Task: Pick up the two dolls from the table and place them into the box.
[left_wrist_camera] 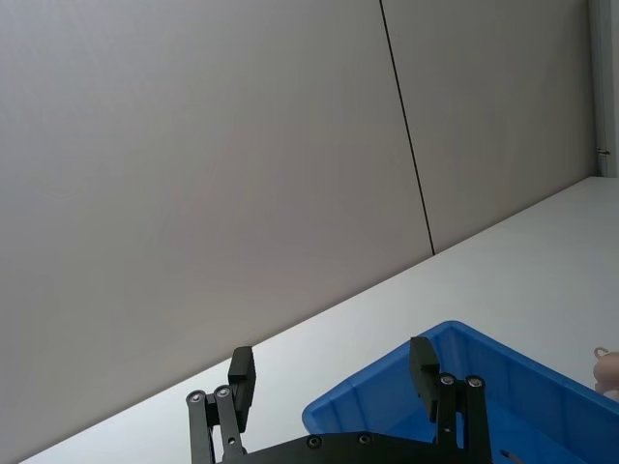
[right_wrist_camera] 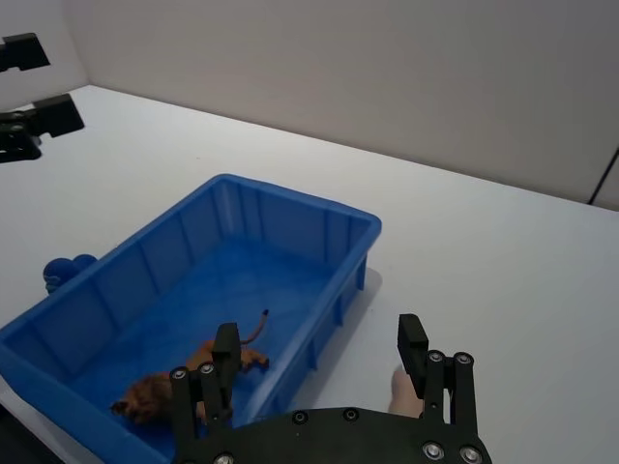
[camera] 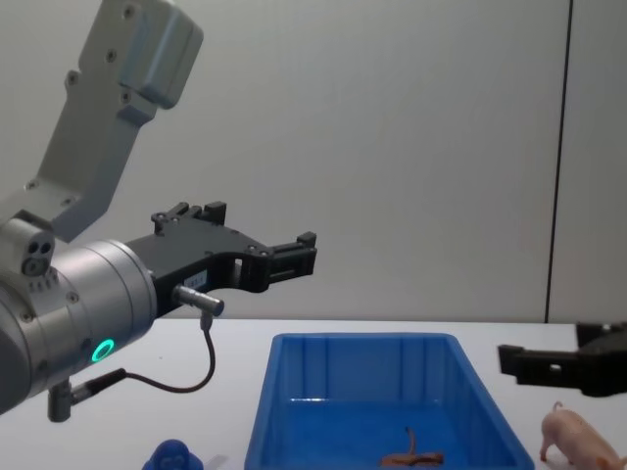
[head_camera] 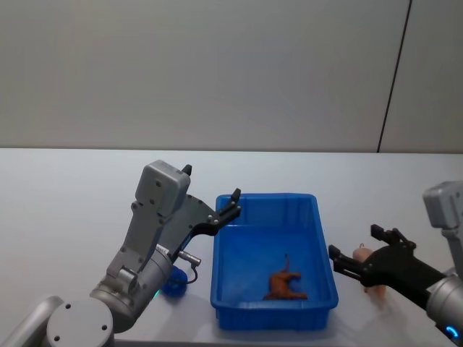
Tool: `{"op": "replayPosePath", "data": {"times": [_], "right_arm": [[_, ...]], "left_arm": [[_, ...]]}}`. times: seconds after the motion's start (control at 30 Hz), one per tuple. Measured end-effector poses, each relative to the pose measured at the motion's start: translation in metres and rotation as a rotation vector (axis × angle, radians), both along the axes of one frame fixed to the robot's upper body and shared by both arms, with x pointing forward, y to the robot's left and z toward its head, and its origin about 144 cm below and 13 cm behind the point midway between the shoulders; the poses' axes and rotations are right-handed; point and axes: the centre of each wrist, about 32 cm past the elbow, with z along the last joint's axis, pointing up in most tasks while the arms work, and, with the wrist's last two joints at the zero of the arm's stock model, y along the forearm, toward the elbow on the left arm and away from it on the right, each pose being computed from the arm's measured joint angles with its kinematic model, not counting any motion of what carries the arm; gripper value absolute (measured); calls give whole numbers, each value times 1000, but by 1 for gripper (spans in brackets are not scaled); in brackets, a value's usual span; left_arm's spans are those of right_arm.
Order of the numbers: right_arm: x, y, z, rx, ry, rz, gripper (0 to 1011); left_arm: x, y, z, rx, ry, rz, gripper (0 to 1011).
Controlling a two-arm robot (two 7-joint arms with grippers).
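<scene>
Your left arm stands to the left of the box [head_camera: 278,196], elbow bent, with the boxy upper link raised and the forearm levelled toward the box. The left gripper [head_camera: 211,183] hangs well above the box's far left corner, its fingers spread wide with nothing between them. Your right arm reaches in low from the right of the box. The right gripper [head_camera: 357,243] hovers just beside the box's right wall, fingers parted. It appears empty, though the palm hides what lies directly beneath it.

No readable text, labels or numbers anywhere.
</scene>
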Motion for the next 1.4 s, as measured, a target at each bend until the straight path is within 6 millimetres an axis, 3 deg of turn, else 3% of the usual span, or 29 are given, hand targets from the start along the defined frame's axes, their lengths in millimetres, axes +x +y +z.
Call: {"op": "replayPosePath", "data": {"times": [0.67, 1.23, 1.4], "right_arm": [[-1, -19, -22, -13, 92, -108, 1001], [10, -19, -38, -20, 164, -110, 1001], [14, -18, -41, -22, 177, -108, 922]], "left_arm": [[0, 0, 0, 0, 0, 0, 1004], [0, 0, 0, 0, 0, 0, 1003], [0, 0, 0, 0, 0, 0, 1003]]}}
